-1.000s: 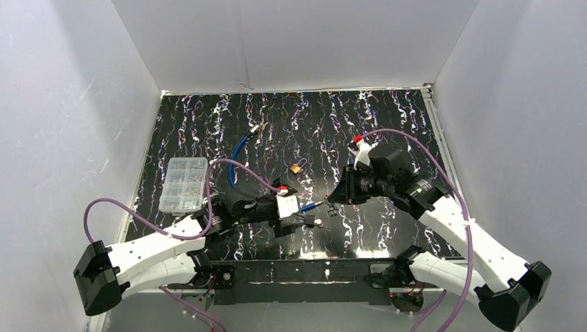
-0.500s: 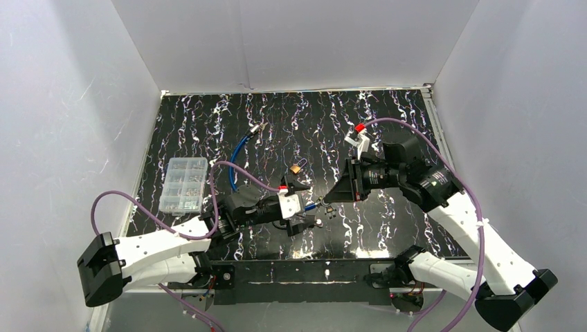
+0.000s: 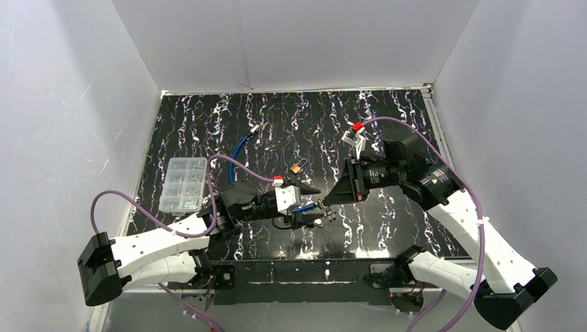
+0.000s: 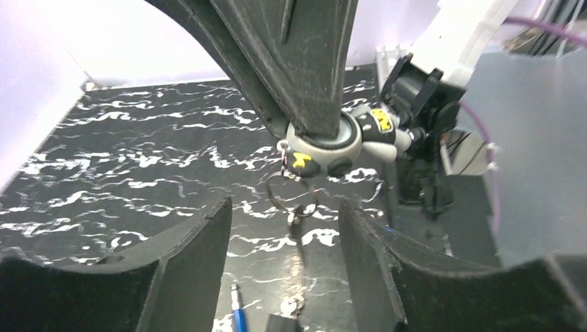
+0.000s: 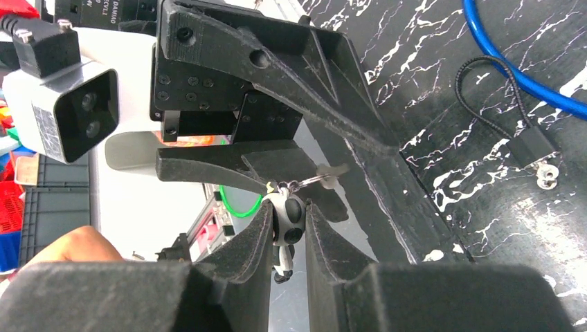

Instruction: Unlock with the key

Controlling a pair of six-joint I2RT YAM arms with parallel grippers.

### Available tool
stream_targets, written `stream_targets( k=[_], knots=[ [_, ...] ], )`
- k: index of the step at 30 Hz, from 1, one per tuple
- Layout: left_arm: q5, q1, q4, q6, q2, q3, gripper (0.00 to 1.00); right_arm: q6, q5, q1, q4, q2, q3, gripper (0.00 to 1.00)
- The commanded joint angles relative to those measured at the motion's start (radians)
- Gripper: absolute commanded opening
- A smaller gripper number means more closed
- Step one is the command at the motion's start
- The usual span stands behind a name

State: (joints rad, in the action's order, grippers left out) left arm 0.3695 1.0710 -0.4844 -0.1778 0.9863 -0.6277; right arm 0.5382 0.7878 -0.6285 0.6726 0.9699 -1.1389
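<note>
Padlock (image 3: 296, 168) lies on the black marbled bench (image 3: 208, 117), small and brassy, just beyond the left claw (image 3: 318, 206). A blue cable (image 3: 237, 151) and a clear parts box (image 3: 183, 183) sit further left. The two claws meet tip to tip near the bench's middle, the right claw (image 3: 327, 200) pointing at the left one. From the left wrist, the right claw (image 4: 308, 124) pinches a grey keychain figure (image 4: 332, 142). A ring (image 4: 291, 194) and the key (image 4: 297, 242) hang from it between the left claw's fingers (image 4: 194, 263), which stand partly open and clear of both. From the right wrist, the right claw (image 5: 287, 214) is clamped on the figure's sides, and the key (image 5: 331, 173) juts between the spread fingers of the left claw (image 5: 367, 176); contact there cannot be judged.
</note>
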Motion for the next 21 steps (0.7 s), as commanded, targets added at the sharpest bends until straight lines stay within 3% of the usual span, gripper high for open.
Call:
stream_targets(
  k=[1, 5, 10, 15, 16, 19, 21],
  knots=[
    [0.084, 0.006, -0.021, 0.027, 0.01, -0.039, 0.34, 0.01, 0.042, 0.006, -0.048, -0.007, -0.054, 0.01],
    [0.116, 0.006, -0.002, 0.021, 0.0, -0.029, 0.18, 0.013, 0.041, 0.006, -0.049, -0.012, -0.058, 0.01],
    [0.122, 0.007, 0.0, 0.02, 0.0, -0.031, 0.15, 0.016, 0.045, 0.006, -0.056, -0.012, -0.058, 0.01],
    [0.139, 0.007, 0.005, 0.033, -0.001, -0.031, 0.35, 0.023, 0.049, 0.007, -0.068, -0.014, -0.059, 0.01],
    [0.136, 0.008, 0.005, 0.033, -0.001, -0.028, 0.35, 0.025, 0.048, 0.006, -0.069, -0.014, -0.061, 0.01],
    [0.129, 0.007, 0.001, 0.028, -0.003, -0.024, 0.26, 0.027, 0.049, 0.006, -0.072, -0.013, -0.062, 0.01],
    [0.121, 0.007, 0.0, 0.026, -0.006, -0.024, 0.15, 0.027, 0.047, 0.006, -0.073, -0.013, -0.062, 0.01]
  ],
)
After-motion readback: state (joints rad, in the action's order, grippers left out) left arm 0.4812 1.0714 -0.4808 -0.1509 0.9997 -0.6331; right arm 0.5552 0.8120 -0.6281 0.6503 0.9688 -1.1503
